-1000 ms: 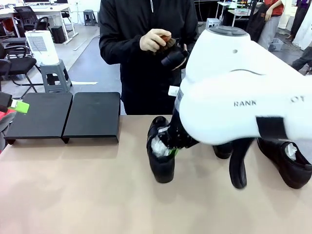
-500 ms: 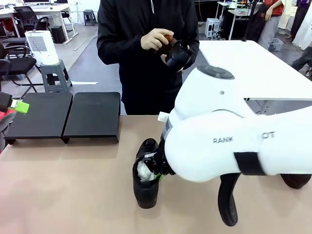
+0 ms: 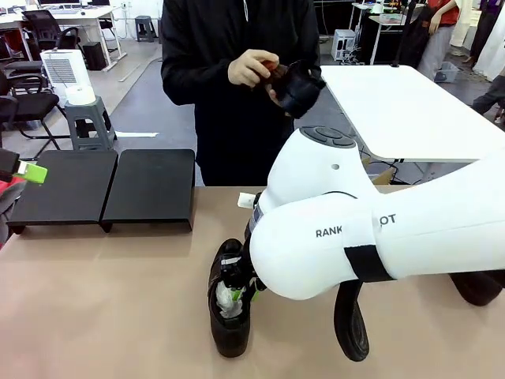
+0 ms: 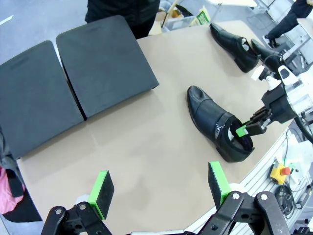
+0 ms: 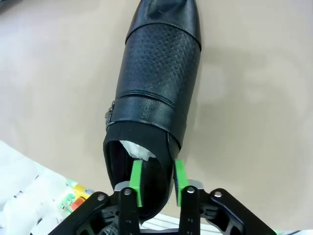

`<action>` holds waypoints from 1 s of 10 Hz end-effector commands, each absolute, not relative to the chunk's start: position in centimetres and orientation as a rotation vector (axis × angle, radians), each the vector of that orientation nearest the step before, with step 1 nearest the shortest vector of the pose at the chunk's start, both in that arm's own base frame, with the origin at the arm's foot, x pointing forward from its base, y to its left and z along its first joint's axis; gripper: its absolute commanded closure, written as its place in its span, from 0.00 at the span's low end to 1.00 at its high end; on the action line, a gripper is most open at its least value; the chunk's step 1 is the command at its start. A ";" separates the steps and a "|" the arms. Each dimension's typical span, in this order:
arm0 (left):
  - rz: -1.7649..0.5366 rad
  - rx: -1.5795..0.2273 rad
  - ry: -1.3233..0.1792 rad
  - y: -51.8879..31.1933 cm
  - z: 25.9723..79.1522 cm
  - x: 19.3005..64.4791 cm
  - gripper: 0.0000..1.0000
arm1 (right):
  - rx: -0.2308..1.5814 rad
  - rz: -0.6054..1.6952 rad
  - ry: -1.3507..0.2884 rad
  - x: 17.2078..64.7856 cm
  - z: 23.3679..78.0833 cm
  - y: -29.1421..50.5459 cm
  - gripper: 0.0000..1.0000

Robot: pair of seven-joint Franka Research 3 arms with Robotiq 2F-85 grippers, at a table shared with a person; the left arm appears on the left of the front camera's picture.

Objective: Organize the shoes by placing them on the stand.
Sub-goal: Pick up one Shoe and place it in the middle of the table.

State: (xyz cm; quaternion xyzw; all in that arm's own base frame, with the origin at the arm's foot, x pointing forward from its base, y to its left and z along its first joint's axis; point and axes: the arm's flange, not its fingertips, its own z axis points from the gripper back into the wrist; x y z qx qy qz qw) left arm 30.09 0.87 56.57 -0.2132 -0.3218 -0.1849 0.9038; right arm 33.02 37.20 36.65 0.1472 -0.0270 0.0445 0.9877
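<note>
Obs: right gripper (image 5: 156, 177) has its fingers narrow, green pads clamped on the heel rim of one black shoe (image 5: 157, 93), one pad inside the opening by the pale lining. This shoe is off the stand (image 3: 150, 185), to the stand's right and nearer the robot's edge of the table (image 3: 118, 300), toe aimed toward the stand. Sole resting or just lifted: cannot tell. The left gripper (image 4: 159, 183) has its fingers wide, empty, hovering on the robot's side of the stand. Two more shoes (image 4: 234, 40) lie well right of the stand. A person (image 3: 221, 47) behind the stand's right end holds another shoe (image 3: 296, 85).
</note>
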 end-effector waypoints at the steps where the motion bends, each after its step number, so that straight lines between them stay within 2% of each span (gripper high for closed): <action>1: -0.395 -0.456 -0.675 0.9 56.5 30.2 0.00 | 0.312 0.095 -0.022 33.3 36.8 37.0 0.16; 2: -0.395 -0.456 -0.675 0.9 56.5 30.2 0.00 | 0.304 0.097 -0.027 33.3 37.1 36.5 0.00; 5: -0.395 -0.456 -0.675 0.9 56.5 30.2 0.00 | 0.263 0.119 -0.028 32.4 39.7 35.0 0.00; 6: -0.395 -0.456 -0.675 0.9 56.5 30.2 0.00 | 0.167 0.184 0.038 32.5 39.8 34.7 0.00; 7: -0.395 -0.456 -0.675 0.9 56.5 30.2 0.00 | 0.274 0.092 -0.034 32.9 38.5 36.1 0.00; 10: -0.395 -0.456 -0.675 0.9 56.5 30.2 0.00 | 0.274 0.092 -0.034 32.9 38.5 36.1 0.00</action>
